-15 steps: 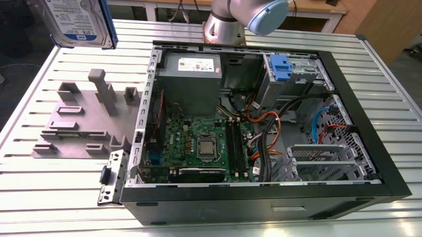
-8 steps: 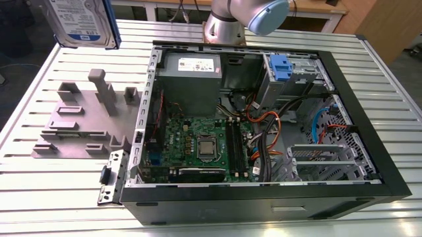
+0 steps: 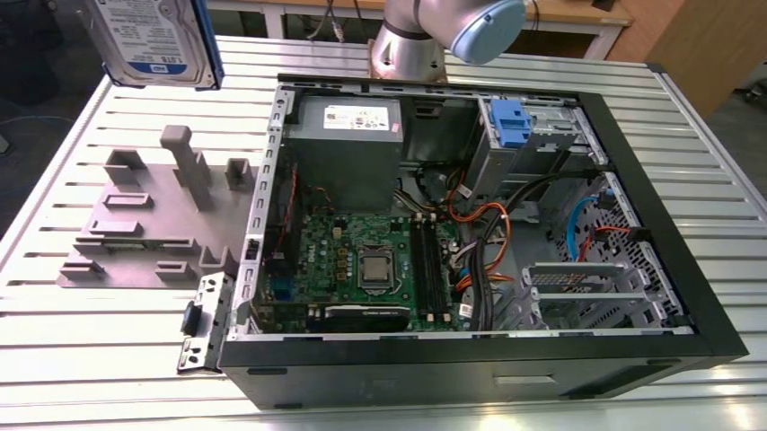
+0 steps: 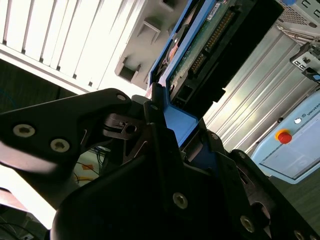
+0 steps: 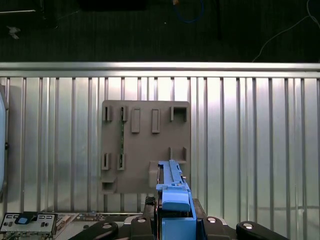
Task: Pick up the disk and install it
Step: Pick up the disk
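Claw (image 4: 180,120) tight on disk (image 4: 210,40) edges, well abv grey fixture (image 5: 145,145)

I saw a shiny ribbed metal table (image 3: 707,171) w/ bright light on it. The floor (image 5: 100,35) past its edge was dark. Wood furniture (image 3: 695,45) stood behind, at the exterior view's right.

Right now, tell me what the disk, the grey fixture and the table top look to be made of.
The disk: silver body with a soft sheen, likely metal; its matte blue frame looks plastic; a green circuit board covers one face. The grey fixture: uniform matte grey, blocky tabs, probably plastic, perhaps printed. The table top: ribbed bright slats with strong glare, likely bare aluminium.
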{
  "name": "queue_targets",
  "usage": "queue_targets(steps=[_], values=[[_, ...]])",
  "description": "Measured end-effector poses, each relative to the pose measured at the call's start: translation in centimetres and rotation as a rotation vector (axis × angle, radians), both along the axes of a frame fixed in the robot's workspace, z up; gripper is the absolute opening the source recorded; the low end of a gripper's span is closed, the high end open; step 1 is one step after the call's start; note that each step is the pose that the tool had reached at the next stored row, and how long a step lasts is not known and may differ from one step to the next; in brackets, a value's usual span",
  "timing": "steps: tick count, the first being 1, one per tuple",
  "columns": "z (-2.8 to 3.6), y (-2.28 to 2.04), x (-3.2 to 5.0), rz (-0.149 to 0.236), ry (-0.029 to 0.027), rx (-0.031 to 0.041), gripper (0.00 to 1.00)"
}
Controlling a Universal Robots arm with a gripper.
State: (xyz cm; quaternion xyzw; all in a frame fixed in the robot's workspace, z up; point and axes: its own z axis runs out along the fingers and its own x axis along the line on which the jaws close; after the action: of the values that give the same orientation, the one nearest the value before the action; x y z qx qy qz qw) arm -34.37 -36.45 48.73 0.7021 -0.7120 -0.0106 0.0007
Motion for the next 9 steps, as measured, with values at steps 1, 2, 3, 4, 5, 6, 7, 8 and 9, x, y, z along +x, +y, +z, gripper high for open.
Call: queue_targets(steps=[1, 2, 3, 4, 5, 6, 7, 8, 9], values=[[0.0, 0.0, 0.04, 0.0, 0.0, 0.0, 0.37], [0.0, 0.0, 0.08, 0.0, 0.0, 0.0, 0.37], [0.0, 0.0, 0.13, 0.0, 0.0, 0.0, 0.37], [0.0, -0.01, 0.19, 0.0, 0.0, 0.0, 0.37], [0.0, -0.01, 0.25, 0.0, 0.0, 0.0, 0.37], [0.0, 0.0, 0.31, 0.0, 0.0, 0.0, 0.37], [0.0, 0.0, 0.37, 0.0, 0.0, 0.0, 0.37], [0.0, 0.0, 0.42, 0.0, 0.0, 0.0, 0.37], [0.0, 0.0, 0.48, 0.0, 0.0, 0.0, 0.37]])
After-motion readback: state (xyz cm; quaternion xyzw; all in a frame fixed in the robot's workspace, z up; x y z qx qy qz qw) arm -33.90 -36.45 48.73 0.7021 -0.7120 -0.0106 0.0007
